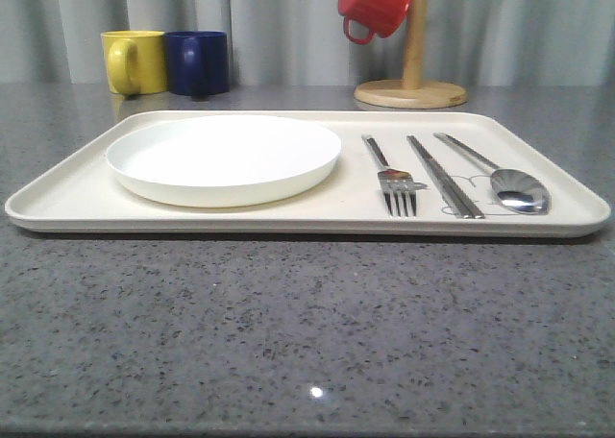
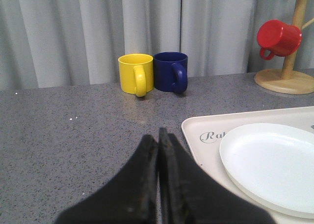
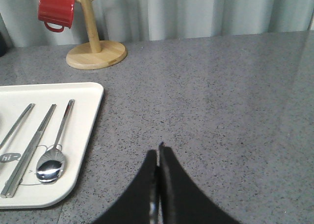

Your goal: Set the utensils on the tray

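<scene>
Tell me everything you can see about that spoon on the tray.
The spoon is slim, shiny silver metal with an oval bowl and a long straight handle. It lies flat on the cream tray, bowl facing up and toward the camera, handle pointing toward the back. It is the rightmost utensil, right of the chopsticks, apart from them, resting over a faint printed drawing.

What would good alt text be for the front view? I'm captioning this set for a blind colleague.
A cream tray on a grey speckled table holds a round white plate on the left and a fork, chopsticks and spoon side by side on the right. Behind stand a yellow mug, a blue mug and a red mug on a wooden stand.
</scene>
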`<state>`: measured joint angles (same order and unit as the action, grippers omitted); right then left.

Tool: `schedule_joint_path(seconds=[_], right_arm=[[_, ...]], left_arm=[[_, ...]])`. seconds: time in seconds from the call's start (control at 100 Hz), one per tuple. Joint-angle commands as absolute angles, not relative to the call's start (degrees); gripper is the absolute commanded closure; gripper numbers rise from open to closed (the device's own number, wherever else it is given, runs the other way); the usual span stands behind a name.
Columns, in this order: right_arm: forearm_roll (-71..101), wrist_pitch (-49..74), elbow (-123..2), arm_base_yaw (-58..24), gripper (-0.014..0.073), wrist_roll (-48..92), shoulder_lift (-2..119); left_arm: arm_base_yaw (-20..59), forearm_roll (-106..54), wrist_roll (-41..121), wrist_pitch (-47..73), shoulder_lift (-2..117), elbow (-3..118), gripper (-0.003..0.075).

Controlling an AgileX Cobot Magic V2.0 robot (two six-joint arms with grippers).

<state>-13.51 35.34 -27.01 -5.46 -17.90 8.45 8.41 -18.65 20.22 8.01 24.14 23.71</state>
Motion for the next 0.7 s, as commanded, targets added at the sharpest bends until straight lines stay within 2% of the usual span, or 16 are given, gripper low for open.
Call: schedule_joint_path(seconds=[0.0, 0.21, 0.45, 0.69], right_arm=[[-14.79, 30.59, -28.39, -5.16, 0.0662, -17.59, 9.07], [-13.00, 24.68, -26.58, -5.16, 0.0662, -16.27, 9.07], [0.00, 15.17, -20.26, -5.16, 0.0662, -1.12, 8.63], [0.00, 8.63, -12.05, -5.16, 0.0662, -0.43, 2.31]], left_arm=[[8.33, -19.01, 20.02, 3.91, 24.55, 25.33, 0.0738], [8.33, -19.01, 20.02, 3.91, 24.55, 25.33, 0.0738], [8.33, -19.01, 20.02, 3.91, 24.55, 25.33, 0.0738], [8.33, -19.01, 20.02, 3.91, 24.55, 25.33, 0.0738]])
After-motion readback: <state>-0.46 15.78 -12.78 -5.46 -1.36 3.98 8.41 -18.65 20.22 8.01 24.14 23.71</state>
